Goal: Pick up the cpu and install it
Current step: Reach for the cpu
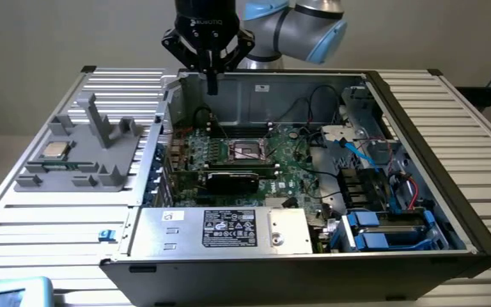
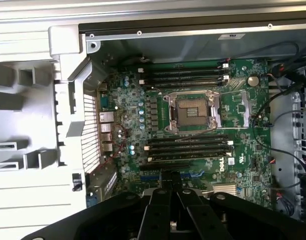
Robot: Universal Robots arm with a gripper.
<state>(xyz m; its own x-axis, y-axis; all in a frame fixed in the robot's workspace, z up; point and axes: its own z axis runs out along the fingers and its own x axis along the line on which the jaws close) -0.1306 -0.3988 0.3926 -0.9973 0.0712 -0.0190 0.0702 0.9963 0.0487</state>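
My jaws hang closed, empty, above the case (image 1: 296, 89); the cpu (image 1: 55, 149) lies well apart on the grey fixture (image 1: 113, 157) at the exterior view's left — a skewed grasp there, I judge, risks damaging the bare socket (image 1: 247, 151).

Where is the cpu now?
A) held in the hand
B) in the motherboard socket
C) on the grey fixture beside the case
C: the cpu lies on the grey fixture at the exterior view's left, and the socket is bare.
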